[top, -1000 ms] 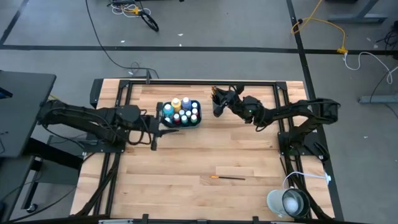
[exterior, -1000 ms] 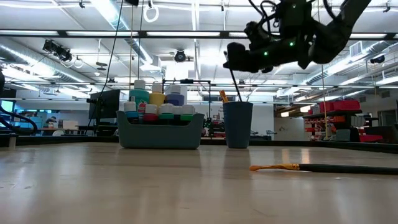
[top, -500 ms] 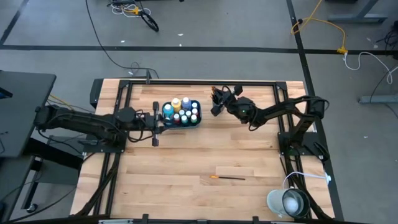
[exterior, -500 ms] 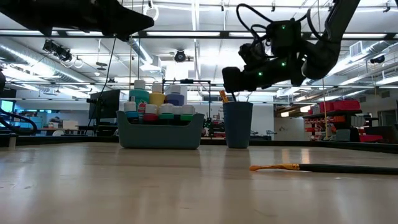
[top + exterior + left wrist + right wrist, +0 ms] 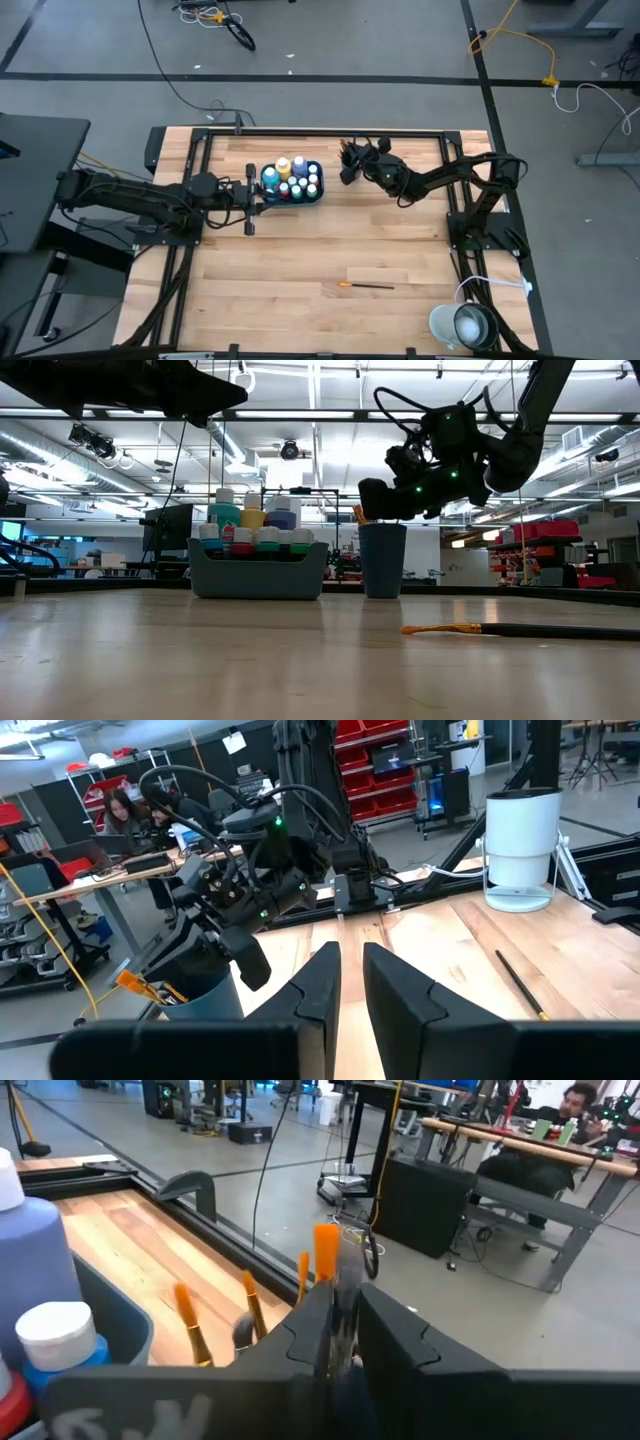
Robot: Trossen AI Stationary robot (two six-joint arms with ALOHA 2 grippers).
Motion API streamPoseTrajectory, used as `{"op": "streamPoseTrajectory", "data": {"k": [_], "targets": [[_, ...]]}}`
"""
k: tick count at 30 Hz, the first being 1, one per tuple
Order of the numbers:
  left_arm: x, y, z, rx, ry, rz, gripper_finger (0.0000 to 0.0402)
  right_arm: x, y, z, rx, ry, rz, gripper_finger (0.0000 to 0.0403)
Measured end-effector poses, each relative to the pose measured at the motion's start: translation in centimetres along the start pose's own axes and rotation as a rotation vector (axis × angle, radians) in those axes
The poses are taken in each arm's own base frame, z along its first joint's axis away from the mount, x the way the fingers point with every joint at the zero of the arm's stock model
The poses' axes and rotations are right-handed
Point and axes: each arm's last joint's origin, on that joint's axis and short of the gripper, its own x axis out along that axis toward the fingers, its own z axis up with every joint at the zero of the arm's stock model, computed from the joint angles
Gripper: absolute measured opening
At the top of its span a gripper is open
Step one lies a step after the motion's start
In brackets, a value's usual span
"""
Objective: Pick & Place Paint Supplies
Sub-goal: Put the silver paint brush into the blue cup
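A teal tray (image 5: pixel 318 196) full of white-capped paint bottles (image 5: pixel 292 178) stands at the table's far middle. Right of it is a dark blue cup (image 5: pixel 382 560) with several orange-ended paintbrushes (image 5: pixel 247 1295) standing in it. My right gripper (image 5: pixel 343 1315) hovers level just over the cup's rim. Its fingers are slightly apart, with a blurred grey-ended paintbrush (image 5: pixel 325 1258) upright between them. One more paintbrush (image 5: pixel 365 286) lies flat on the near half of the table. My left gripper (image 5: pixel 256 197) waits level beside the tray's left end, fingers a little apart (image 5: pixel 345 970) and empty. My right gripper comes in level from the table's right, its fingers (image 5: pixel 395 1345) on either side of the upright grey-ended paintbrush. The brush stands across the fingers and shows blurred. I cannot tell whether the fingers touch it.
A white lamp-like cylinder (image 5: pixel 465 325) stands at the near right corner. A black metal frame (image 5: pixel 320 133) runs along the far edge and both sides. Bare wood lies across the table's middle and near left. People sit at desks beyond the table (image 5: pixel 125 810).
My right gripper has come down toward the cup with the paintbrush hanging below it, and now sits just above the rim. My left gripper has sunk beside the tray's left end and then kept still. The tray, the cup and the lying brush have not moved.
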Motion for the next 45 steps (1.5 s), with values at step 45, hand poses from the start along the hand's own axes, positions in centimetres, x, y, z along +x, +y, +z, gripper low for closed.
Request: {"op": "streamPoseTrajectory", "data": {"k": [45], "targets": [[0.0,0.2,0.0,0.003,0.008,0.075,0.0055,-15.4,-0.2,7.3,0.172,1.013,0.679,0.0123]]}}
